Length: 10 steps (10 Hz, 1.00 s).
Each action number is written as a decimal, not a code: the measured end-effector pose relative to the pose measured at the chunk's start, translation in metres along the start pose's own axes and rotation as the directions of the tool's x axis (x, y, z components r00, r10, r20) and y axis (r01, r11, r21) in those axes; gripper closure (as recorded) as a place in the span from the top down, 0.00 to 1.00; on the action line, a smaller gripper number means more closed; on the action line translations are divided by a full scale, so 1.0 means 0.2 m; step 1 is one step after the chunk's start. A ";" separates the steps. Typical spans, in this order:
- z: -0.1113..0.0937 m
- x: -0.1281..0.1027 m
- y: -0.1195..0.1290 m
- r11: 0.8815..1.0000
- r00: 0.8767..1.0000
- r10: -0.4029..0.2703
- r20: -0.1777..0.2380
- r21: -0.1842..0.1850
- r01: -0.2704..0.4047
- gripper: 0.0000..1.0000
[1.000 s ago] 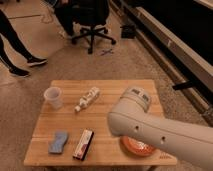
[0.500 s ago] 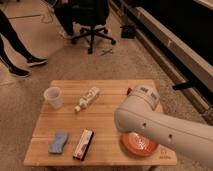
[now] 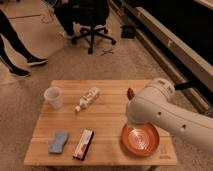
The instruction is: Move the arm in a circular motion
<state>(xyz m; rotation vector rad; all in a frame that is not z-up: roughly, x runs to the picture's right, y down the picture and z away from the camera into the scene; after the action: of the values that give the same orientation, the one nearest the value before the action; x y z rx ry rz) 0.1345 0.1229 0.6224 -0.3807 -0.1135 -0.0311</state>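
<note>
Your arm (image 3: pixel 165 117) hangs over the right side of the bench (image 3: pixel 107 117), and the end effector is out of sight.

You see the thick cream-white arm reaching in from the lower right. Its rounded joint sits above the bench's right edge and covers part of the orange plate (image 3: pixel 141 140) at the near right corner. You cannot tell whether the end effector is open or closed, because it lies somewhere past the arm's bulk and no part of it shows. On the left of the bench a clear plastic cup (image 3: pixel 52 97) stands upright. A white bottle (image 3: pixel 87 98) lies on its side just right of the cup, apart from it. Nearer you, a blue sponge (image 3: pixel 59 142) and a flat packet (image 3: pixel 84 144) lie side by side without touching. Beyond the bench, an office chair (image 3: pixel 92 22) stands on the floor, and a person's legs (image 3: pixel 15 47) show at the far left.
</note>
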 end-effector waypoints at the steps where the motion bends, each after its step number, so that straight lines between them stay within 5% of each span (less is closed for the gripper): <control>1: -0.03 0.05 -0.01 1.000 1.000 0.015 -0.003 0.008 -0.015 0.45; 6: 0.00 0.05 -0.13 1.000 0.999 0.024 -0.021 0.021 -0.023 0.45; 10: -0.07 0.20 -0.26 0.998 0.998 0.047 -0.039 0.037 -0.045 0.45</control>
<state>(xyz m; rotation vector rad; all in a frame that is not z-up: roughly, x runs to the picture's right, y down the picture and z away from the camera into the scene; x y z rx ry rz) 0.1735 0.0698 0.6325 -0.3461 -0.0658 0.0090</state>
